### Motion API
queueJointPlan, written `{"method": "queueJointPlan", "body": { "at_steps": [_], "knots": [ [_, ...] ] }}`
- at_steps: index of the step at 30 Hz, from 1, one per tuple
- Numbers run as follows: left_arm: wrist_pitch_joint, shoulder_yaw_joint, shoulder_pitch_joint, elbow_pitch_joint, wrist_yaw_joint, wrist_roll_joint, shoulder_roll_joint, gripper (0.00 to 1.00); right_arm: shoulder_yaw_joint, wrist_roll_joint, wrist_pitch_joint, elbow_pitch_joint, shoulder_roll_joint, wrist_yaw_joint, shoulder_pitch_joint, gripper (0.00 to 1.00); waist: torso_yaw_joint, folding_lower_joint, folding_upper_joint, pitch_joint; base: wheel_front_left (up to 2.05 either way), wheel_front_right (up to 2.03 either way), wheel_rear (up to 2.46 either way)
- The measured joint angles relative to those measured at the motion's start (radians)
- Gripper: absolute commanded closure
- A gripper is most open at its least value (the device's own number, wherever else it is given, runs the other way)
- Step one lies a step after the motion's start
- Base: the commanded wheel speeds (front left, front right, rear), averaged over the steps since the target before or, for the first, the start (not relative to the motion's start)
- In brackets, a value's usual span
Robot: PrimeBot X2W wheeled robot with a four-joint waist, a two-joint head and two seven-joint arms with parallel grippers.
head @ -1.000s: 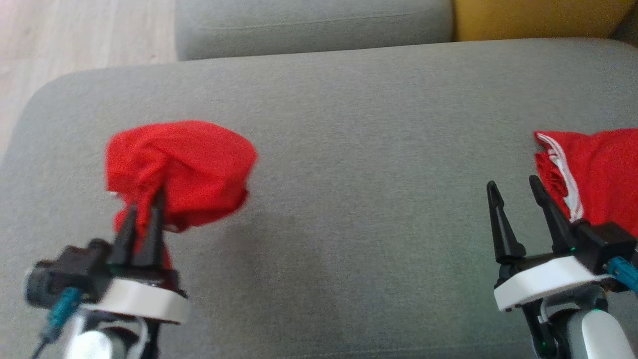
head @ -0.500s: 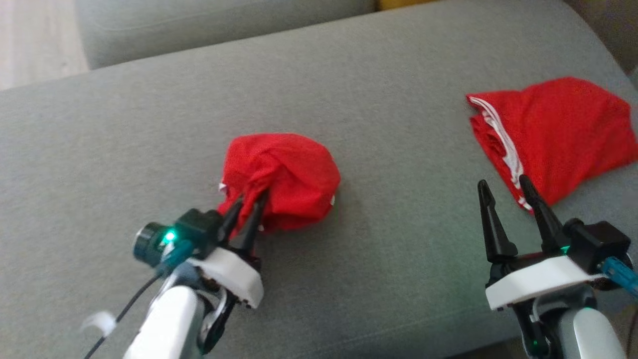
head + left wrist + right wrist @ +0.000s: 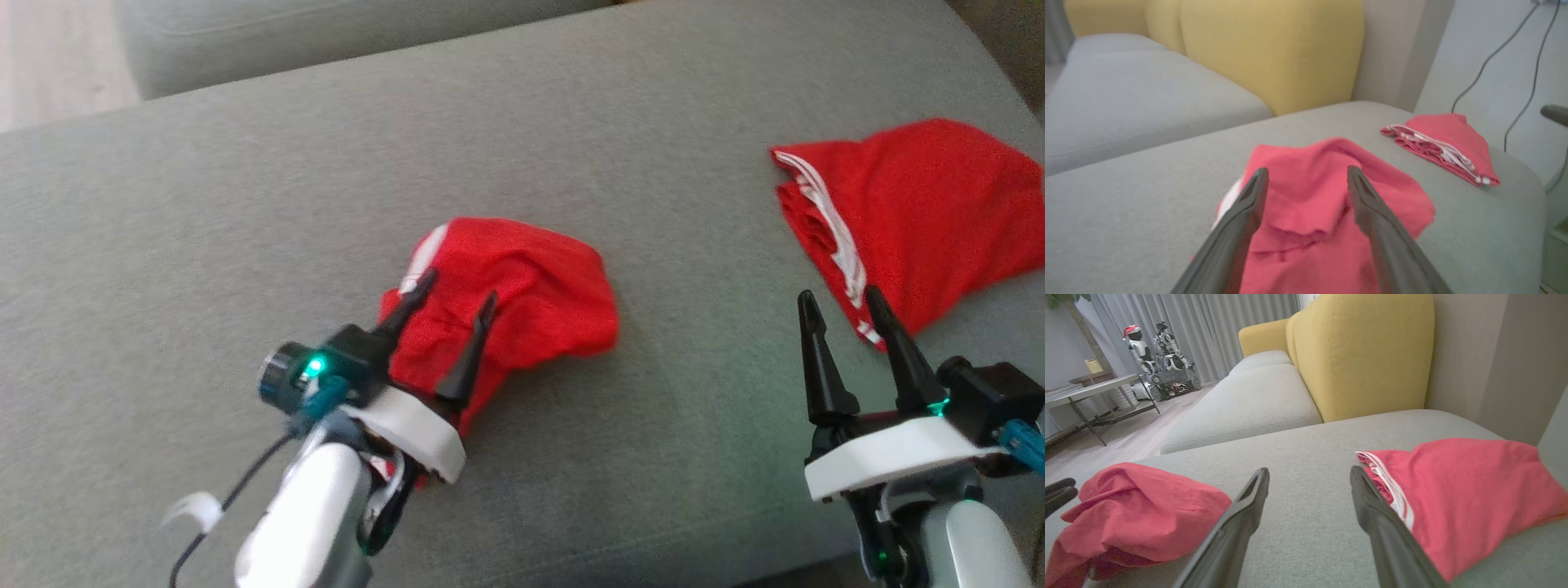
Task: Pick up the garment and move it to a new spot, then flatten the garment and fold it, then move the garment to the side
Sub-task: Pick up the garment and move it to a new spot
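1. The garment is plain bright red, with a white band at one edge.
2. A second garment is the same red, with white stripes along one side.
3. The sofa cushion is a heathered light grey.
4. The backrest is mustard yellow.
5. The left tool and right tool have black fingers on white mounts, each with a green light.

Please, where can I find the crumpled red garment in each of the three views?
Head view: the crumpled garment lies at the centre, behind the fingers of the left end effector.
Left wrist view: lower centre, seen between that end effector's fingers.
Right wrist view: lower left.
Shared landmark: the folded red garment with white stripes, to its right in every view.
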Motion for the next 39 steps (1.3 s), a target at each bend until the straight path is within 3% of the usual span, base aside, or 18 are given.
{"method": "queueJointPlan", "body": {
  "at_steps": [6, 12, 22, 39],
  "knots": [
    [-0.008, 0.115, 0.058, -0.108, 0.086, -0.026, 0.007, 0.00, -0.006, -0.008, 0.003, -0.006, 0.000, 0.000, 0.004, 0.00, 0.075, 0.0000, 0.0000, -0.029, 0.00, 0.00, 0.00],
    [-0.009, 0.237, 0.133, -0.174, 0.143, -0.040, 0.063, 0.00, -0.020, -0.025, 0.022, -0.021, 0.001, 0.000, 0.005, 0.00, 0.155, 0.0000, 0.0000, -0.051, 0.00, 0.00, 0.00],
    [0.000, 0.284, 0.286, -0.207, 0.149, -0.077, 0.109, 0.00, -0.021, -0.043, 0.046, -0.025, 0.001, 0.000, 0.055, 0.00, 0.226, 0.0000, 0.0000, -0.117, 0.00, 0.00, 0.00],
    [0.052, 0.271, 0.406, -0.314, 0.167, -0.091, 0.123, 0.00, -0.016, -0.069, 0.074, -0.038, 0.002, 0.000, 0.112, 0.00, 0.214, 0.0000, 0.0000, -0.172, 0.00, 0.00, 0.00]
  ]
}}
